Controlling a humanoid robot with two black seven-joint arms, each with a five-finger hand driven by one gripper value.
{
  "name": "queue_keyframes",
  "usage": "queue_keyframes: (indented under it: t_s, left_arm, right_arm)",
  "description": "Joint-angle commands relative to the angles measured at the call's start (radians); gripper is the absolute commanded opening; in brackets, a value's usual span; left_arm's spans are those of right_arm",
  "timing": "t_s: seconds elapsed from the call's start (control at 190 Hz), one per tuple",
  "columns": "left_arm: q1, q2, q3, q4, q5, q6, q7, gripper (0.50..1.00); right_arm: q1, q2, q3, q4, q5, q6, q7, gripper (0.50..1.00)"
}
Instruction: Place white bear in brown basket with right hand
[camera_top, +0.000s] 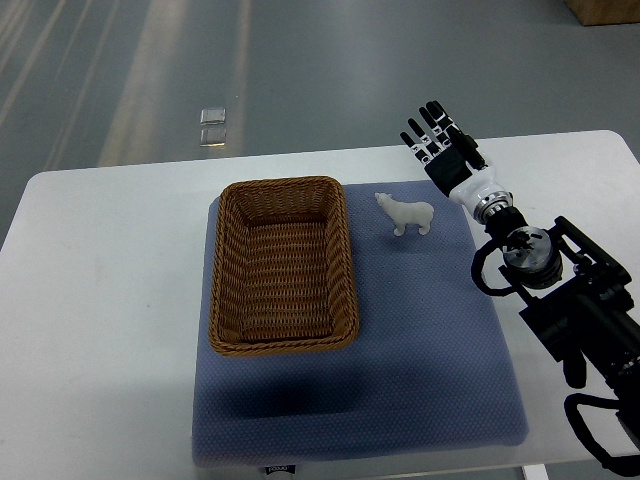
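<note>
A small white bear (406, 214) stands upright on the blue mat (420, 340), just right of the brown wicker basket (284, 266). The basket is rectangular and holds nothing. My right hand (437, 140) hovers beyond and to the right of the bear, near the table's far edge, its black fingers (428, 128) stretched out flat and holding nothing. It does not touch the bear. The right arm (560, 290) runs in from the lower right. No left arm shows.
The mat lies on a white table (100, 300) with rounded corners. Grey floor lies past the table's far edge, with a small shiny square object (212, 127) on it. A wooden box corner (605, 10) shows at the top right.
</note>
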Motion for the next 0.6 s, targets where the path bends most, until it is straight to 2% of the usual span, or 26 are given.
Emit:
queue_keyframes:
  t_s: [0.0,0.41,0.509,0.593]
  left_arm:
    - [0.0,0.0,0.0,-0.001,0.0,0.0,0.0,1.0]
    - [-0.002,0.0,0.0,-0.003,0.0,0.0,0.0,1.0]
    - [-0.002,0.0,0.0,-0.007,0.0,0.002,0.0,1.0]
    - [-0.002,0.0,0.0,-0.012,0.0,0.002,-0.002,1.0]
  right_arm:
    - [0.0,0.0,-0.002,0.0,0.002,0.001,-0.004,0.944]
    - [0.013,-0.022,-0.018,0.003,-0.032,-0.005,-0.007,0.944]
    - [0.026,-0.029,-0.06,0.008,-0.127,-0.005,-0.008,0.944]
    - [0.089,-0.063,-0.114,0.011,-0.261,-0.002,-0.011,0.944]
